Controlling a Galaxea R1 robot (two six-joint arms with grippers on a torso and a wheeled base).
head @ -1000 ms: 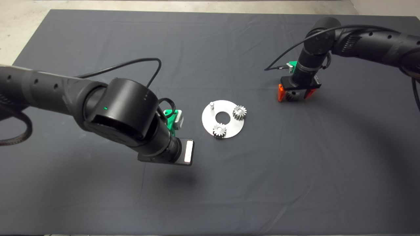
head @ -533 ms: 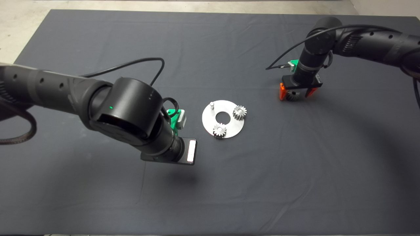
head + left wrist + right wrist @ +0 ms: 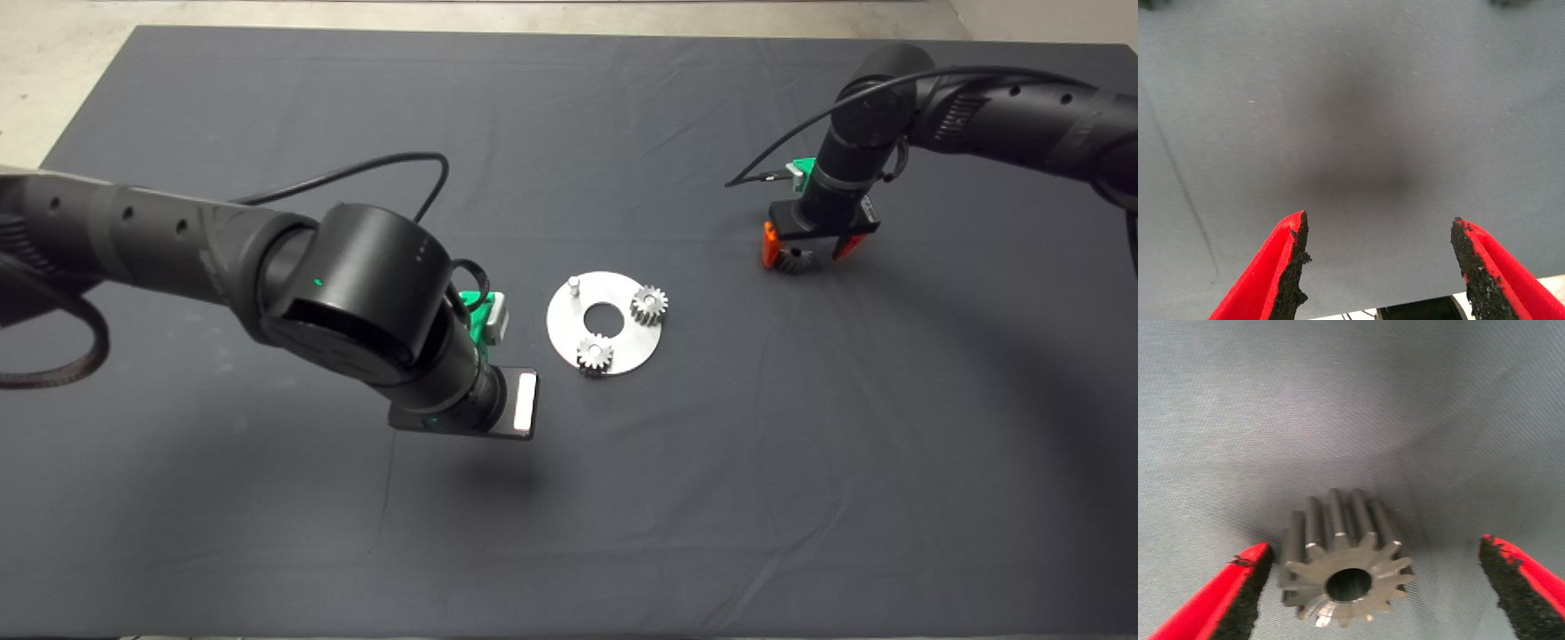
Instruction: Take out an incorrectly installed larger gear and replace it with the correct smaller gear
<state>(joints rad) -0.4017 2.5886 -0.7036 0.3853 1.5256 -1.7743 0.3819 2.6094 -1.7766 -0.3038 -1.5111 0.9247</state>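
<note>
Since our right gripper (image 3: 805, 256) has drifted farther from the plate (image 3: 618, 349), fingers spread, big gear (image 3: 1343, 575) lies released | one peg (image 3: 574, 284) bare | left gripper (image 3: 1379, 257) open, empty, nearing the plate.

You have the larger gear (image 3: 794, 260) lying on the mat (image 3: 622, 498), well right of the disc (image 3: 605, 322) carrying two small gears (image 3: 595, 355).

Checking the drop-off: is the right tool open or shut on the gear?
Open. The right tool's fingers stand wide apart around the gear on the mat.
</note>
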